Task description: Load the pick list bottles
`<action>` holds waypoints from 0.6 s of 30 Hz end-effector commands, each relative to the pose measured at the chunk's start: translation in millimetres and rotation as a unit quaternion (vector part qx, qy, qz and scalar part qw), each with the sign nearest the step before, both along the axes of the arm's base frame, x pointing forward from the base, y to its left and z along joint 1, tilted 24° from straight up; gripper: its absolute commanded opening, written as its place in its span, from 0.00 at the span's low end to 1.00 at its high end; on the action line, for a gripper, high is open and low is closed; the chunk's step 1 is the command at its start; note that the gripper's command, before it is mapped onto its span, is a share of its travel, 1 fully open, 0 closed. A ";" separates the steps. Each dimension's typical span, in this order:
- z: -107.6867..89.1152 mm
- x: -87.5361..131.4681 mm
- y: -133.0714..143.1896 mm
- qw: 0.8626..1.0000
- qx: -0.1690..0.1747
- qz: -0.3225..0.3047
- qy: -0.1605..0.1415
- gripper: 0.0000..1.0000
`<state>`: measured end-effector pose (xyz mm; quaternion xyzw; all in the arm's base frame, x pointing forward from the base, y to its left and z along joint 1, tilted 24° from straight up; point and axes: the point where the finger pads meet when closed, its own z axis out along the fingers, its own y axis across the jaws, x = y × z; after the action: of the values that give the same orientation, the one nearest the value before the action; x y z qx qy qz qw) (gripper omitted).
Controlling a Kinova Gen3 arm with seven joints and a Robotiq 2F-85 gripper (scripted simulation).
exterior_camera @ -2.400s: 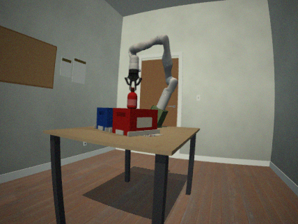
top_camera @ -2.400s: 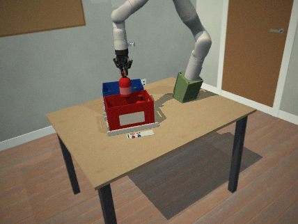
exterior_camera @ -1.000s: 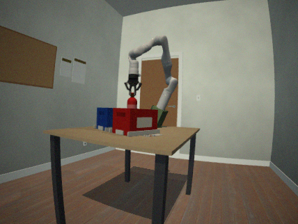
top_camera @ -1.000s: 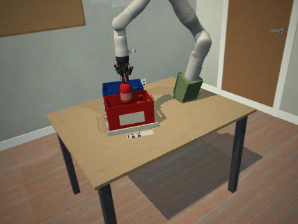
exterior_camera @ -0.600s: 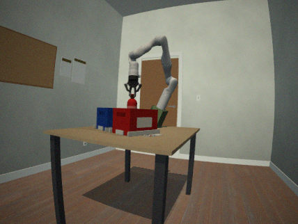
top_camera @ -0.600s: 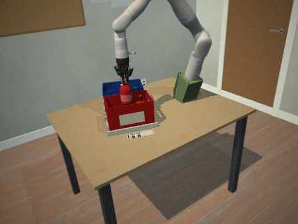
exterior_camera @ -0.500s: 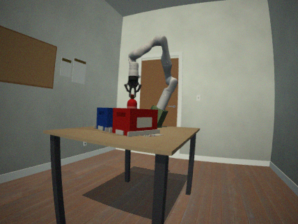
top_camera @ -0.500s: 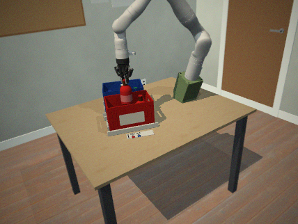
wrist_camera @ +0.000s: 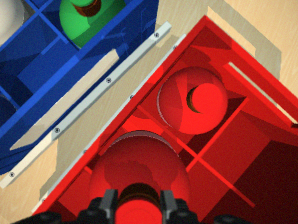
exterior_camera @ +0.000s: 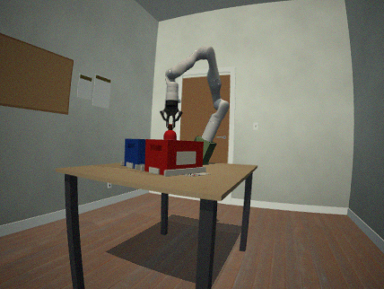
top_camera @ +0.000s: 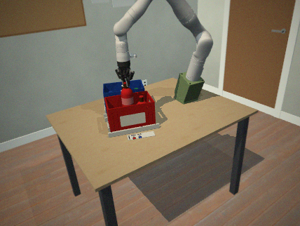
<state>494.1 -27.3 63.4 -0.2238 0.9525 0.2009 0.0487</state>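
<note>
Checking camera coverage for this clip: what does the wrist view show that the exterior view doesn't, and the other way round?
Only the wrist view looks into the crates: the red crate's dividers, a red bottle already standing in one cell, and a green-topped bottle in the blue crate.

Only the exterior view shows the whole arm, table, door and the crates' side faces.

Both show the gripper shut on the held red bottle's neck at the red crate.
</note>
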 end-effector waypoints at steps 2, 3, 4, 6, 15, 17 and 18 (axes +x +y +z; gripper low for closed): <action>-2.6 0.6 0.8 1.000 0.000 -0.001 -0.001 0.10; -3.5 0.6 1.2 1.000 0.000 -0.001 -0.001 0.10; -4.4 0.7 1.6 1.000 0.000 -0.001 -0.001 0.10; -5.3 0.7 2.0 1.000 0.000 -0.001 -0.001 0.10; -12.6 0.7 5.3 1.000 0.000 -0.001 -0.001 0.10; -14.5 0.7 6.1 1.000 0.000 -0.001 -0.001 0.10; -15.4 0.7 6.5 1.000 0.000 -0.001 -0.001 0.10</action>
<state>494.2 -20.8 48.7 -0.2238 0.9525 0.2009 0.0487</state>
